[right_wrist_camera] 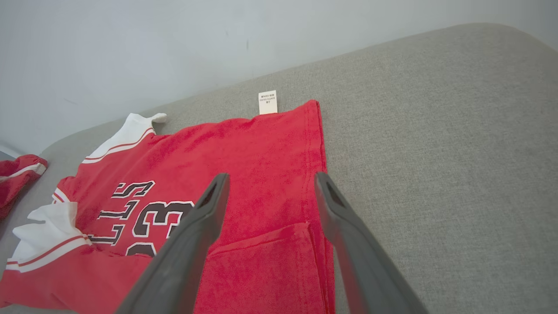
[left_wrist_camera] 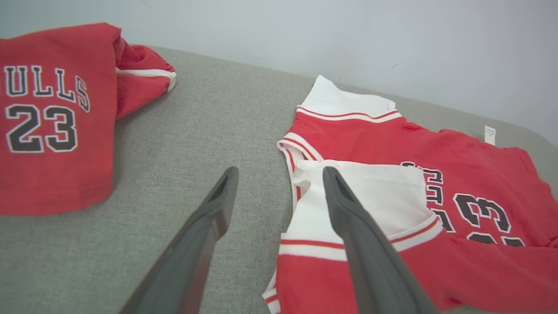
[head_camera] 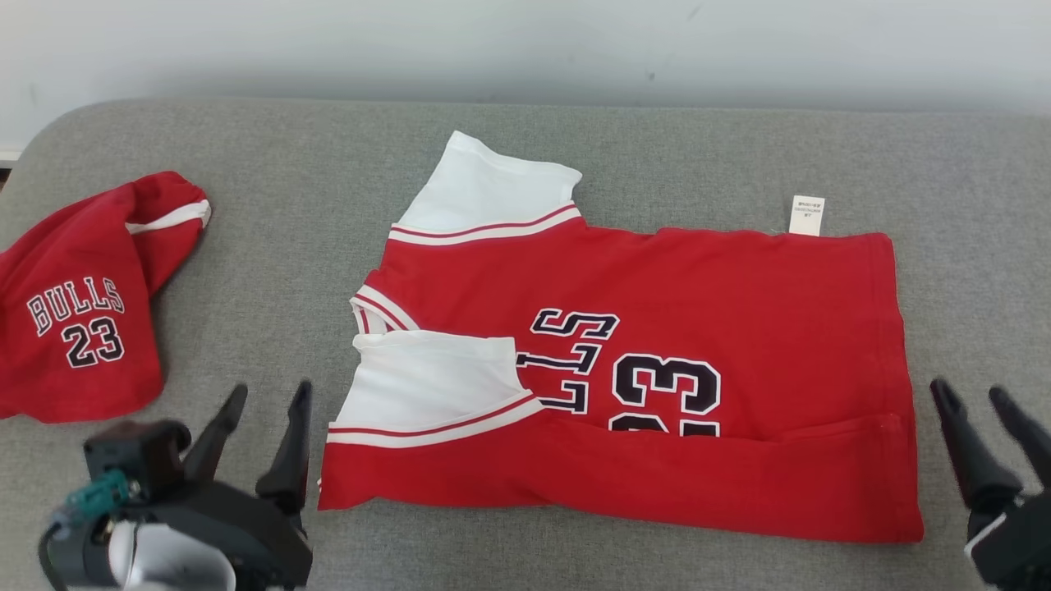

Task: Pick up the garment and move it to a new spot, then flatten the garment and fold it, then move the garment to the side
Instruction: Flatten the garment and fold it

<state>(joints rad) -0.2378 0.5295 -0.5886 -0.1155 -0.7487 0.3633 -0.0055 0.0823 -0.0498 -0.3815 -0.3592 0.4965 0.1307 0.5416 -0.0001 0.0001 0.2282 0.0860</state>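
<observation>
On the red short-sleeved jersey with white sleeves (head_camera: 739, 312), the folded-over white sleeve (head_camera: 427, 377) hides the first letters of the black chest lettering. The folded-over red near edge (head_camera: 657, 476) covers the lower part of the number 23. The print on the small white care label (head_camera: 807, 215) is too small to read. The second red printed garment (head_camera: 74, 312) is cut off by the head view's left edge, and the right gripper (head_camera: 969, 390) runs off its lower right corner.
</observation>
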